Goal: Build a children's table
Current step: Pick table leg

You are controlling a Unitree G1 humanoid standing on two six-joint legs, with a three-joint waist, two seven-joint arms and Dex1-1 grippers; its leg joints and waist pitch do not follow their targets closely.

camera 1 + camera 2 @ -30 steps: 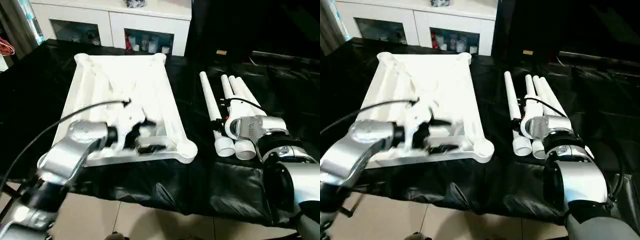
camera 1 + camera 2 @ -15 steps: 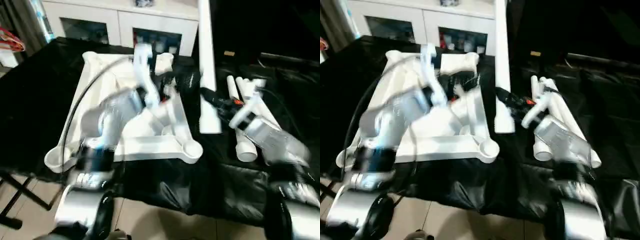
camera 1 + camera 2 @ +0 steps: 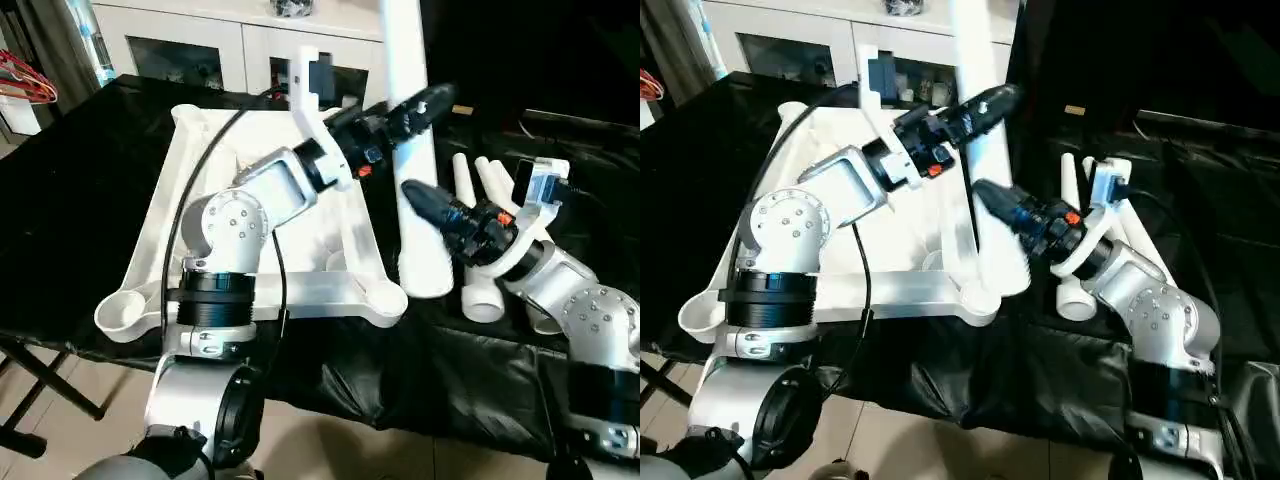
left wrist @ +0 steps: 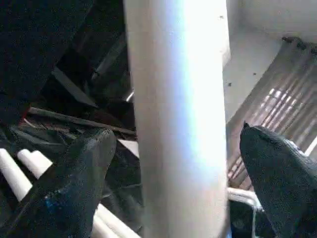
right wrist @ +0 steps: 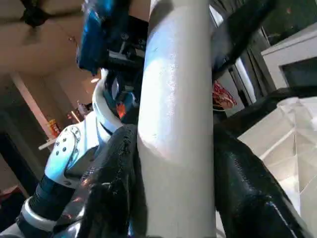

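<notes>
White plastic is most of what I see: one leg of the children's table stands nearly upright in front of me, and its upper end is cut off by the top edge of the head views. My right gripper clasps this leg on its lower half, one black finger on each side, pressed against the tube, as my right wrist view shows. My left gripper is higher on the same leg; its fingers are spread wide, with a gap between each finger and the tube, so they do not grip it.

My left arm crosses over the table top and hides much of its ribbed underside. This top lies upside down on the black cover of the work table, with a round socket at the near right corner, close to the lower end of the held leg. I cannot tell if the leg touches this socket.

Three other legs lie side by side on the cover, to the right, partly behind my right arm.

Behind the work table stands a white cabinet with glass doors; the floor in front has light tiles.
</notes>
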